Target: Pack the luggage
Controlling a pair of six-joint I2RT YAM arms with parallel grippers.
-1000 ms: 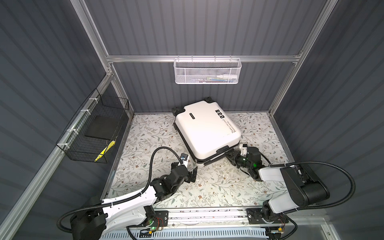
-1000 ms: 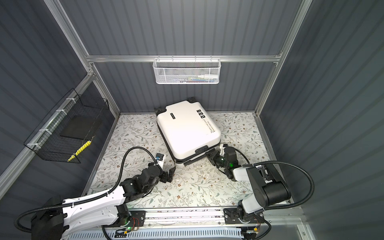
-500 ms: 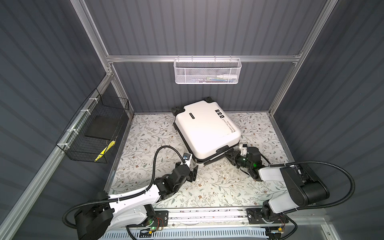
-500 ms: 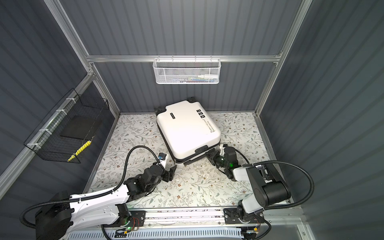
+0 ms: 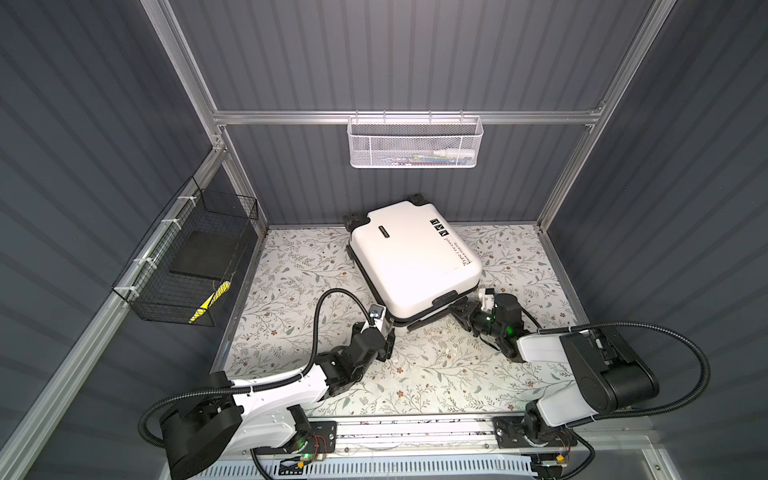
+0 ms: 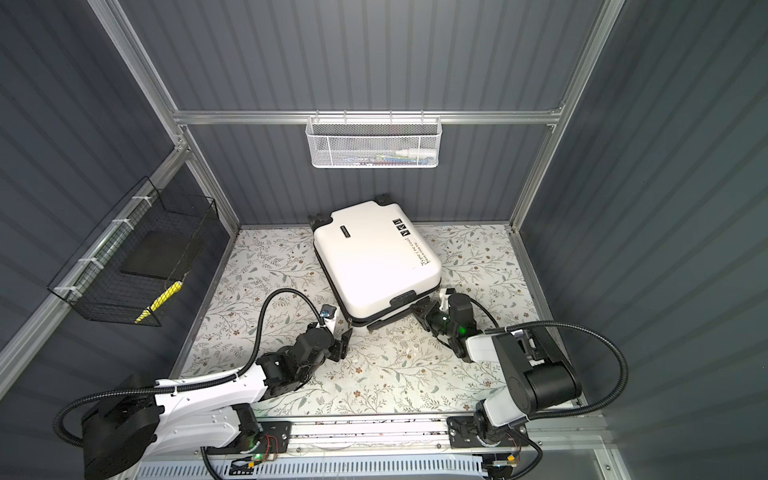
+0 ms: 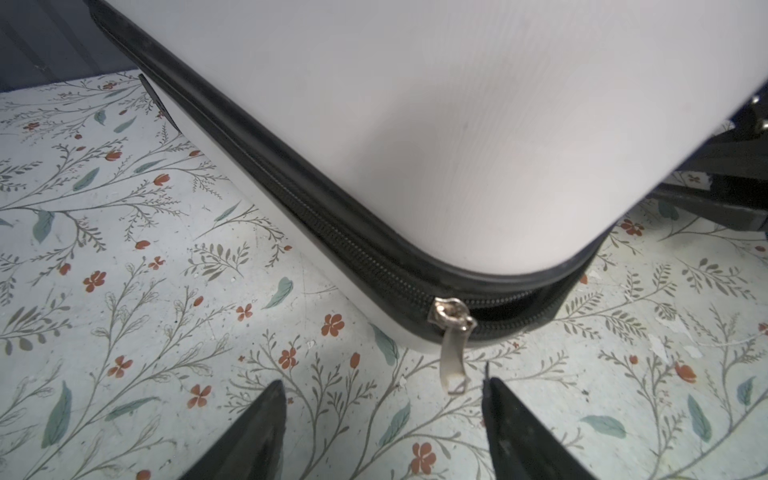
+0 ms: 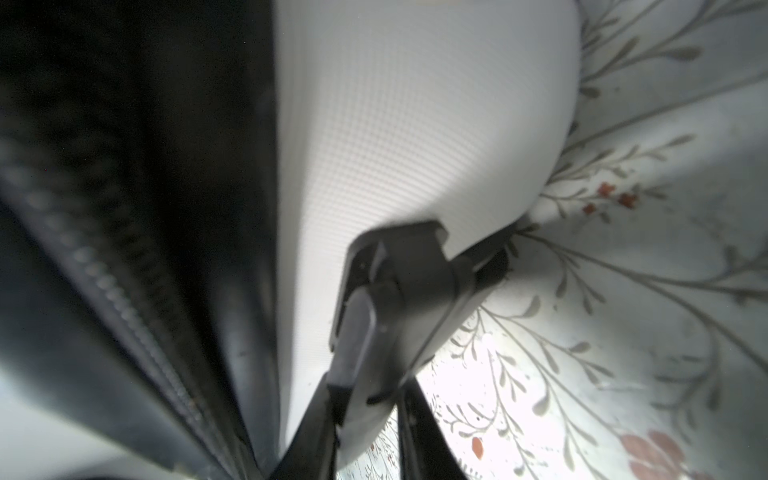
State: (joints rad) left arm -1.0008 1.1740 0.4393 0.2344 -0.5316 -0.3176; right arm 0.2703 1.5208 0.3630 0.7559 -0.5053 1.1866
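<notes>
2 grippers sit at the near edge of the white suitcase [image 5: 411, 257].
We see the left gripper [image 7: 383, 382] with its fingers [image 7: 266, 419] spread wide and holding nothing. The silver zipper pull [image 7: 453, 361] hangs just ahead of them, close to 1 fingertip but not touching. Right beyond the pull is the suitcase's corner, resting on the flowered mat [image 7: 124, 291], with the seam past the slider gaping a little. The right gripper [image 5: 462, 311] has its fingers [image 8: 353, 332] pinched nearly together on the black handle [image 8: 411, 266], the shell directly ahead of them.
</notes>
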